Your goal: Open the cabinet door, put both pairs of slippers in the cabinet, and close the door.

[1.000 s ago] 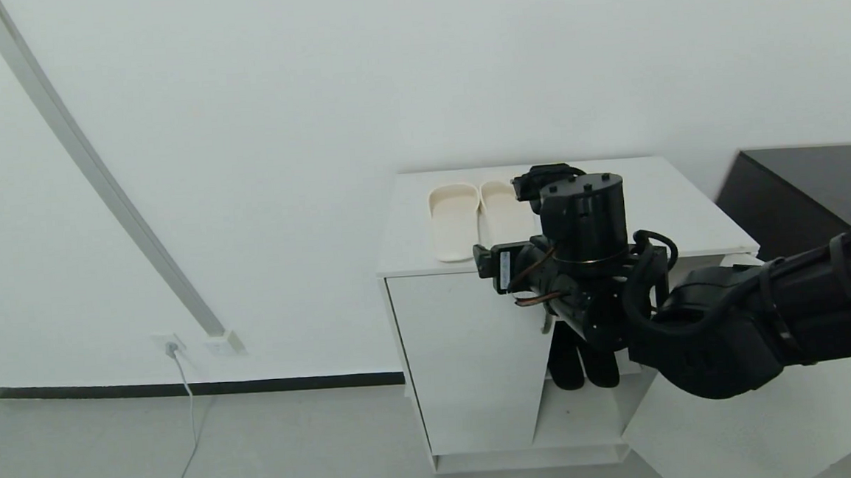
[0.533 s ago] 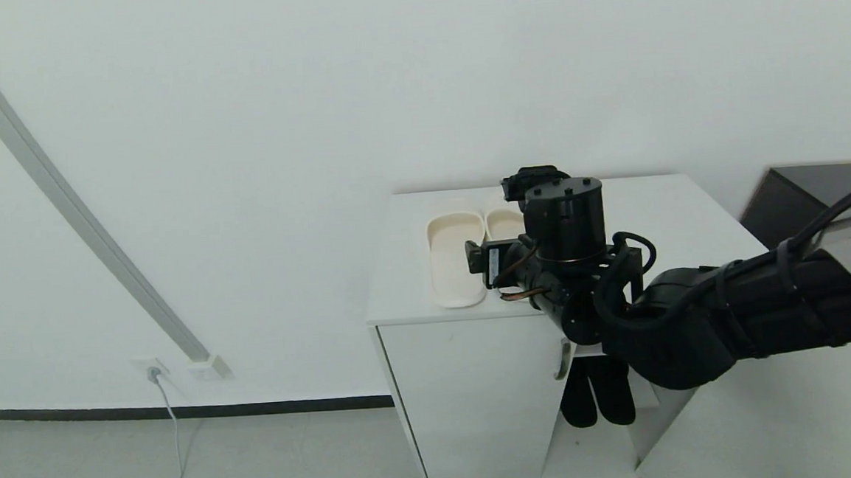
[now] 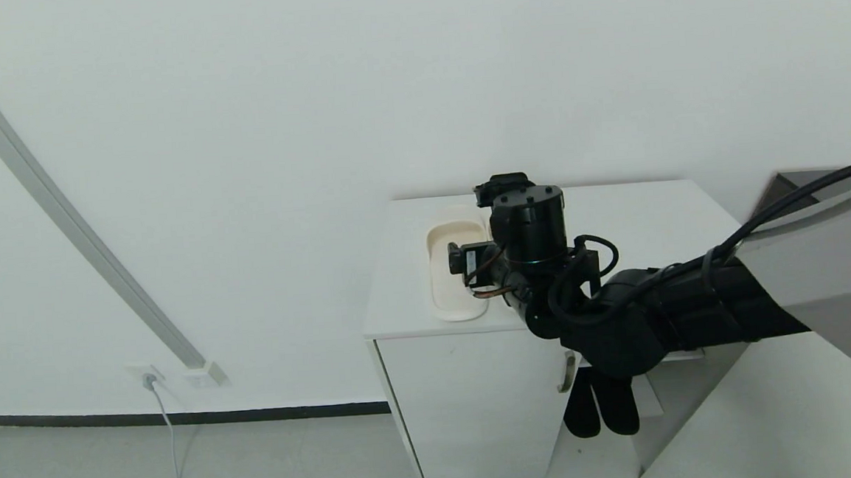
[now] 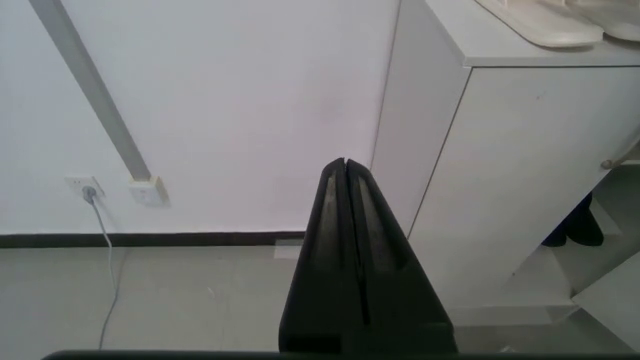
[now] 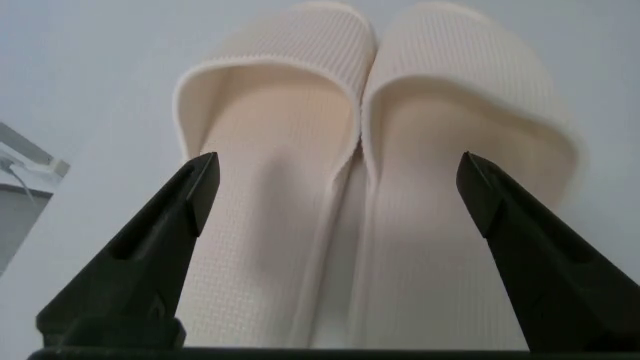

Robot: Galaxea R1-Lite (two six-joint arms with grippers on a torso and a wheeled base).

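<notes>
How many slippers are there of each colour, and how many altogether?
Cream slippers: 2, side by side on top of the cabinet.
Black slippers: 2, inside the open cabinet.
Total: 4 slippers.

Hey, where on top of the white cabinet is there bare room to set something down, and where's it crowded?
Bare: the cabinet top from the cream slippers across to its right edge, and a narrow strip between them and its left edge. Crowded: the left part, where the open right pincer hangs over the slippers.
</notes>
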